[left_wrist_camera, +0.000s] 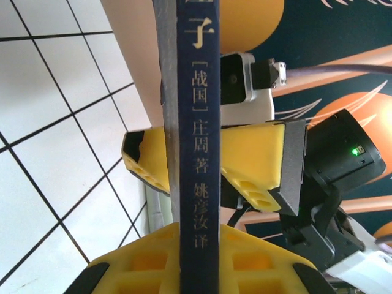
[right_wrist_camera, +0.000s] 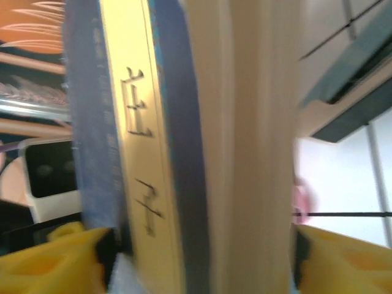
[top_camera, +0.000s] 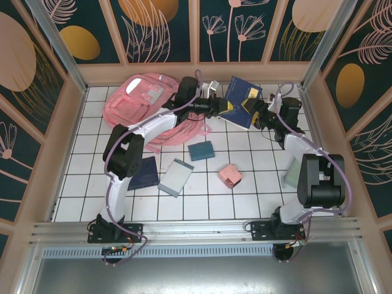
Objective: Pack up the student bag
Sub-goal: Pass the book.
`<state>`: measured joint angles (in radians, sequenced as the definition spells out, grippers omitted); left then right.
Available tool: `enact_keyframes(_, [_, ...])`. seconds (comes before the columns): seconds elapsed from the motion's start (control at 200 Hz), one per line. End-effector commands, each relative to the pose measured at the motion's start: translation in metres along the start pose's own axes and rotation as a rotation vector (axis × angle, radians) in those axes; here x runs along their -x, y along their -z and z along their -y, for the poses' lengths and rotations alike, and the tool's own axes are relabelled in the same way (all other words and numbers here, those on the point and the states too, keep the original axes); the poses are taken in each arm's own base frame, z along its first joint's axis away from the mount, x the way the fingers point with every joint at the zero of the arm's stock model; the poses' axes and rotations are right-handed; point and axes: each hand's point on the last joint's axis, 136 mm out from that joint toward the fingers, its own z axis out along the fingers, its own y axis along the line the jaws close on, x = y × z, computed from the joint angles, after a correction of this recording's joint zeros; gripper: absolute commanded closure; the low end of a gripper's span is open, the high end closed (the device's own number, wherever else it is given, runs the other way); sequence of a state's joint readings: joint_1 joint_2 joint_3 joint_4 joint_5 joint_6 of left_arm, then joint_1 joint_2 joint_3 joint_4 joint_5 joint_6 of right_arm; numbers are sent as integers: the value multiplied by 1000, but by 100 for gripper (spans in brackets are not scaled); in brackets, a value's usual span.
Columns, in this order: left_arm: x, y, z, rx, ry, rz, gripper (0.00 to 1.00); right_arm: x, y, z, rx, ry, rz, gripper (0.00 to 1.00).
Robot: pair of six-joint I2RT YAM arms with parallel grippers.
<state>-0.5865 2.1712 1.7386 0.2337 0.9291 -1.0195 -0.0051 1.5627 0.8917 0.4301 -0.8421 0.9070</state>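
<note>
Student bag (top_camera: pixel 130 107) lies left of both jaws (the left pair clamped on the blue book (top_camera: pixel 244 96), the right pair still closing on it).

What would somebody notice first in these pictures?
Probably the dark blue book, pinched by the left gripper with the right gripper still closing on it, at the far middle of the table. Then the big pink student bag, lying at the far left.
</note>
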Motion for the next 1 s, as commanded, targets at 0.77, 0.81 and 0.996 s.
enact_keyframes(0.77, [50, 160, -124, 954, -251, 250, 63, -23, -27, -28, 45, 84, -109, 100])
enact_keyframes(0.81, [50, 173, -133, 1037, -269, 253, 61, -25, -30, -27, 52, 79, -119, 100])
enact_keyframes(0.996, [37, 199, -171, 1252, -307, 176, 51, -31, -45, -26, 62, 73, -154, 100])
